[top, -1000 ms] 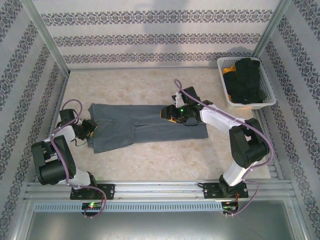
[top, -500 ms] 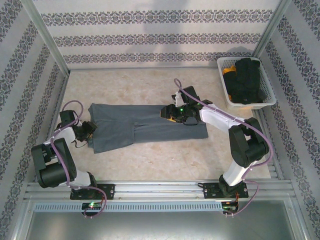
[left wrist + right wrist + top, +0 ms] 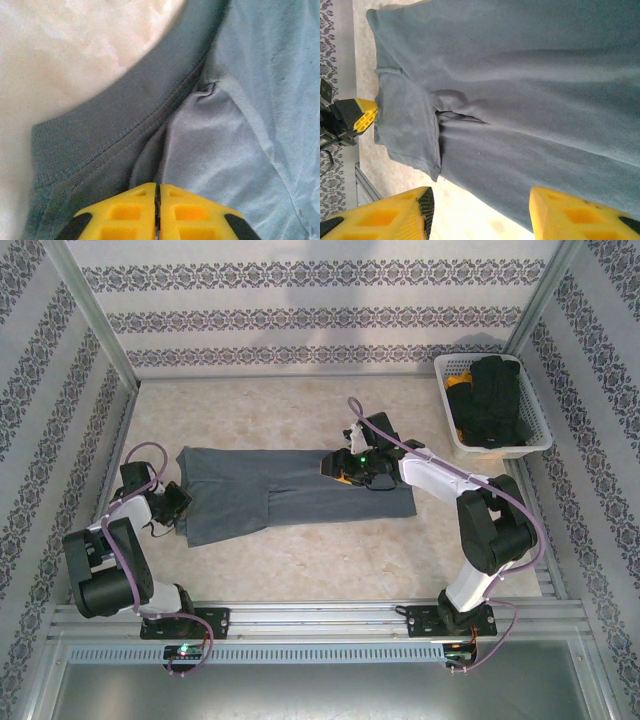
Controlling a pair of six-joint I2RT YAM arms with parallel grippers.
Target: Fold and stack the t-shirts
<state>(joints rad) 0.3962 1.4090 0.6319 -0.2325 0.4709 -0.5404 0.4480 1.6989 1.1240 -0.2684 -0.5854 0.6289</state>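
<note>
A slate blue-grey t-shirt lies flat across the middle of the table, with its near-left part folded over. At the shirt's left edge my left gripper is down on the cloth. In the left wrist view that gripper is shut, and a ridge of t-shirt cloth just beside the ribbed collar runs in between its yellow tips. My right gripper hovers over the shirt's upper right part. From its wrist camera it stands open above the t-shirt with nothing between the fingers.
A white basket holding dark clothes stands at the back right corner. Patterned walls close in the table on three sides. Bare marble table lies in front of the shirt and behind it.
The left gripper has closed its jaws on the cloth at the shirt's left edge and shifted slightly. The right arm has held still.
</note>
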